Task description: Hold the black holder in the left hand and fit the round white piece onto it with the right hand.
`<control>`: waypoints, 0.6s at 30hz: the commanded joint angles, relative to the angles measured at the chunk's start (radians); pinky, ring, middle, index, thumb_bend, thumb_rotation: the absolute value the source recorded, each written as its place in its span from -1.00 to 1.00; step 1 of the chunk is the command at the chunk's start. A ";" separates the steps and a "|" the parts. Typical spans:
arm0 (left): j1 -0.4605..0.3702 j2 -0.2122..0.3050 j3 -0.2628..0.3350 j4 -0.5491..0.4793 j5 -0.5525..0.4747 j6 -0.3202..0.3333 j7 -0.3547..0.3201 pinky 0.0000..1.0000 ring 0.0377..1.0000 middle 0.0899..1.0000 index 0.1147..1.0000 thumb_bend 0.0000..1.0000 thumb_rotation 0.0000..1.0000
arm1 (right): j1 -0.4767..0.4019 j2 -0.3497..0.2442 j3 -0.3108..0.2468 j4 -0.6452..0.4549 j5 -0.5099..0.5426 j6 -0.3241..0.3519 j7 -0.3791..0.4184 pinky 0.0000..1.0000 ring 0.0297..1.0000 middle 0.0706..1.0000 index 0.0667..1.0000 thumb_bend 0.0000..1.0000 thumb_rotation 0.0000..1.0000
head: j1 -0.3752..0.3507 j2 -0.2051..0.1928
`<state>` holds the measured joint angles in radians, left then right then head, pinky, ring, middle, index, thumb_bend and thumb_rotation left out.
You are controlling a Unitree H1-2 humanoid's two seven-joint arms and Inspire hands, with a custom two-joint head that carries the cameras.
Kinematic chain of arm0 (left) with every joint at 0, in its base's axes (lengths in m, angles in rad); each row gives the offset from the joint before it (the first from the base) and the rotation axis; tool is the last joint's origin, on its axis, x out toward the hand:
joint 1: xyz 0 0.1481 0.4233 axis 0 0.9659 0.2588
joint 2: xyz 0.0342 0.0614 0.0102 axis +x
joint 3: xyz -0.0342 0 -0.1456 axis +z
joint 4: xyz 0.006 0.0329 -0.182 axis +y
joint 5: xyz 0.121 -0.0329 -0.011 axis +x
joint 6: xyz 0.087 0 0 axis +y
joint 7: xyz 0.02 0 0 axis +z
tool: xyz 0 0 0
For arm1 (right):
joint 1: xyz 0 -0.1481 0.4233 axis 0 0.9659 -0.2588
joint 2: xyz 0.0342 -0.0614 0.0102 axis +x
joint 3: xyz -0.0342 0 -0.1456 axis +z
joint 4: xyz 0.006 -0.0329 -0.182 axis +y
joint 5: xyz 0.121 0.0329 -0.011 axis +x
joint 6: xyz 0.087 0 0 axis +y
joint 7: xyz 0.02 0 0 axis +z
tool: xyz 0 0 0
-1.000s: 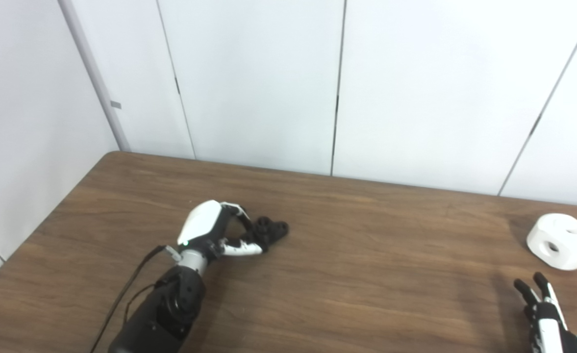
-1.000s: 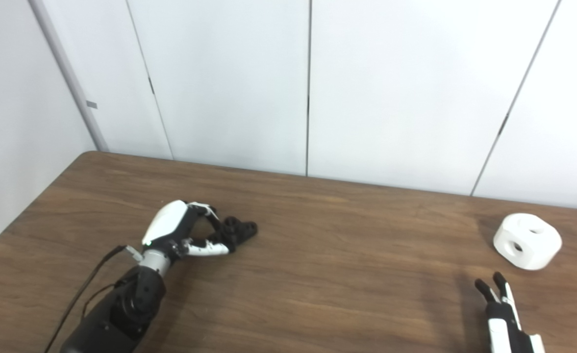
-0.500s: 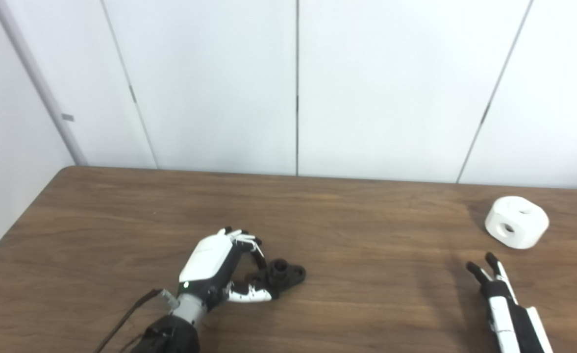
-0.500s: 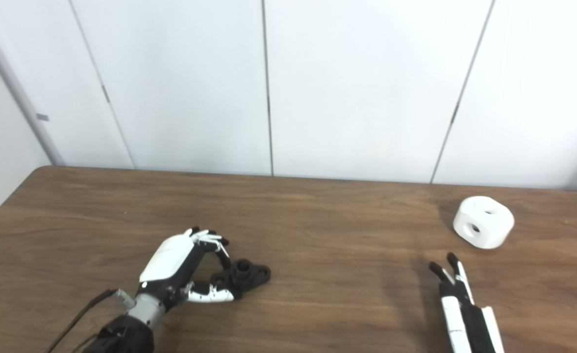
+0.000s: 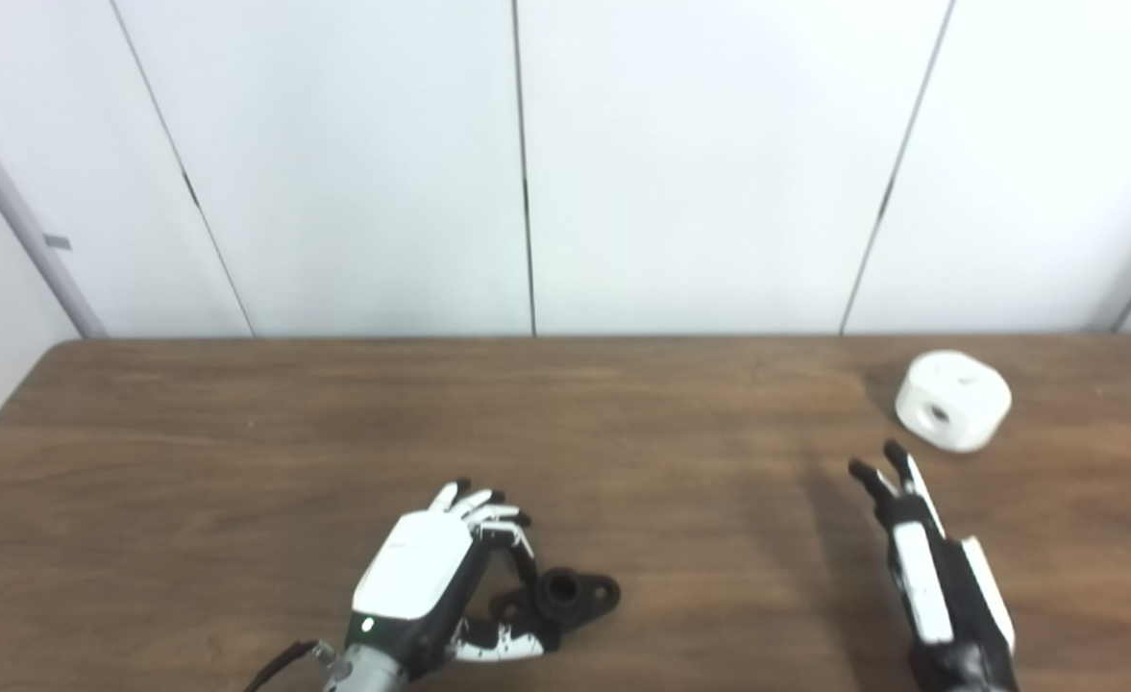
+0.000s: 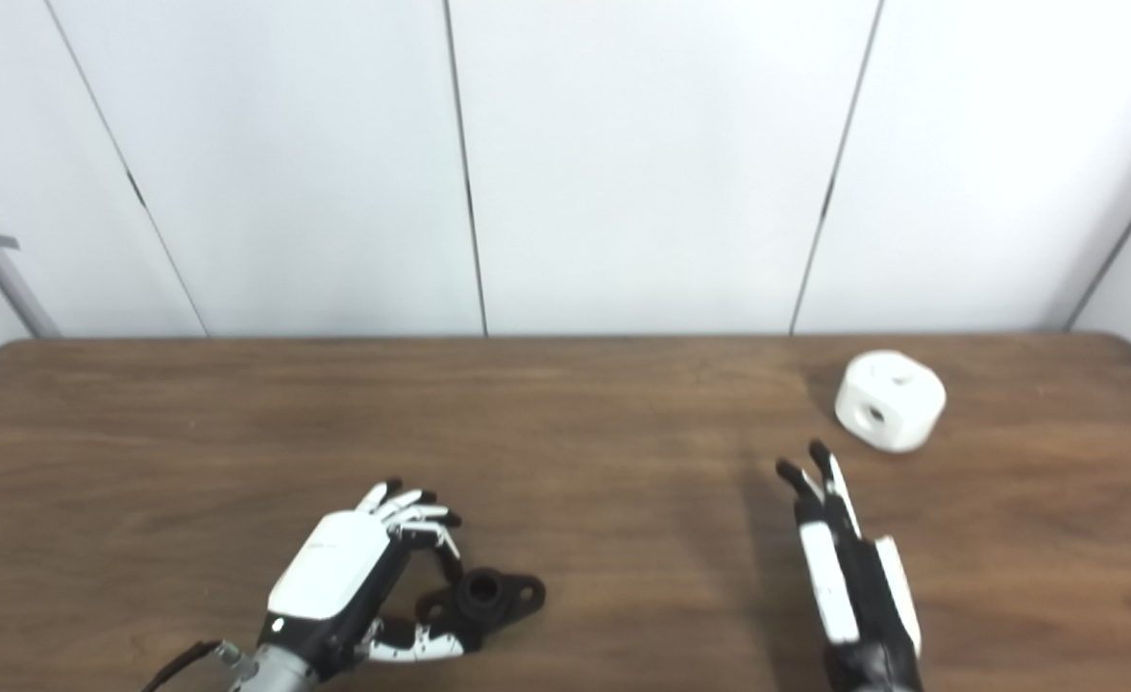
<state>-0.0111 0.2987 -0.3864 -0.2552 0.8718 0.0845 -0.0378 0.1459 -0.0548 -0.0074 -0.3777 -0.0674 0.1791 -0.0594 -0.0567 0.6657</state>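
White wall panels stand behind a brown wooden table (image 5: pixel 238 432). Near the front edge, the left hand (image 5: pixel 426 577) curls its fingers and thumb around the black holder (image 5: pixel 565 601), which lies on the wood. At right, the right hand (image 5: pixel 930 567) is empty with fingers extended, pointing toward the round white piece (image 5: pixel 952 401), which sits apart at far right.

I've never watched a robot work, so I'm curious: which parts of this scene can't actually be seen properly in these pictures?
- Left hand on the black holder: in both views the thumb and index finger can be seen meeting it, but a firm grip is unclear.
- Round white piece: its far side and underside are turned away.
- Right hand: seen edge-on; its palm is hidden.
- Both arms: cut off by the bottom edge.
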 commanded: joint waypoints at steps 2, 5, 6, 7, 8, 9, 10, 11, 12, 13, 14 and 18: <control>0.014 -0.012 -0.011 -0.036 0.018 -0.036 0.001 1.00 0.79 0.54 -0.16 0.04 -0.90 | -0.015 0.019 -0.003 -0.055 -0.012 0.006 -0.008 1.00 0.93 0.81 1.00 0.10 1.00 | -0.006 0.007; 0.031 -0.024 -0.013 -0.032 0.020 -0.049 0.001 1.00 0.79 0.54 -0.16 0.04 -0.90 | -0.018 0.021 -0.009 -0.069 -0.010 0.019 -0.008 1.00 0.94 0.81 1.00 0.09 1.00 | -0.014 0.019; 0.036 -0.026 -0.013 -0.030 0.020 -0.054 0.003 1.00 0.78 0.54 -0.16 0.04 -0.90 | -0.020 0.022 -0.011 -0.075 -0.011 0.025 -0.009 1.00 0.94 0.81 1.00 0.09 1.00 | -0.018 0.024; 0.040 -0.029 -0.013 -0.026 0.020 -0.058 0.006 1.00 0.78 0.53 -0.16 0.04 -0.90 | -0.021 0.023 -0.012 -0.078 -0.012 0.028 -0.009 1.00 0.93 0.80 0.99 0.09 1.00 | -0.018 0.024; 0.042 -0.030 -0.012 -0.023 0.020 -0.062 0.007 1.00 0.78 0.53 -0.16 0.04 -0.90 | -0.021 0.023 -0.013 -0.080 -0.013 0.031 -0.010 1.00 0.92 0.80 0.99 0.10 1.00 | -0.018 0.024; 0.045 -0.032 -0.012 -0.022 0.022 -0.064 0.008 1.00 0.78 0.53 -0.17 0.04 -0.90 | -0.021 0.022 -0.015 -0.084 -0.012 0.035 -0.009 1.00 0.92 0.80 0.99 0.11 1.00 | -0.026 0.031; 0.048 -0.035 -0.013 -0.021 0.024 -0.065 0.009 1.00 0.78 0.53 -0.17 0.04 -0.90 | -0.021 0.021 -0.017 -0.088 -0.013 0.039 -0.009 1.00 0.92 0.81 0.99 0.13 1.00 | -0.028 0.035; 0.051 -0.037 -0.014 -0.018 0.026 -0.068 0.011 1.00 0.78 0.53 -0.16 0.04 -0.90 | -0.022 0.019 -0.020 -0.091 -0.015 0.044 -0.010 1.00 0.91 0.81 0.99 0.15 1.00 | -0.028 0.035; 0.054 -0.039 -0.015 -0.015 0.028 -0.070 0.012 1.00 0.78 0.53 -0.16 0.04 -0.90 | -0.023 0.018 -0.022 -0.093 -0.018 0.047 -0.011 1.00 0.91 0.82 0.98 0.17 1.00 | -0.030 0.038; 0.055 -0.040 -0.015 -0.012 0.030 -0.072 0.012 1.00 0.79 0.53 -0.16 0.04 -0.90 | -0.023 0.017 -0.025 -0.096 -0.021 0.052 -0.012 1.00 0.90 0.81 0.98 0.18 1.00 | -0.035 0.038; 0.057 -0.041 -0.015 -0.009 0.029 -0.076 0.012 1.00 0.79 0.54 -0.16 0.04 -0.90 | -0.024 0.017 -0.029 -0.098 -0.022 0.055 -0.013 1.00 0.89 0.81 0.98 0.18 1.00 | -0.042 0.041; 0.063 -0.048 -0.009 0.000 0.015 -0.084 0.006 1.00 0.80 0.54 -0.16 0.04 -0.90 | -0.030 0.013 -0.049 -0.103 -0.020 0.065 -0.014 1.00 0.86 0.80 0.95 0.14 1.00 | -0.063 0.039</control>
<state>0.0500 0.2537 -0.3906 -0.2542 0.8899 0.0222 -0.0292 0.1382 -0.0458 -0.0481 -0.4443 -0.0848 0.2522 -0.0653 -0.1135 0.7056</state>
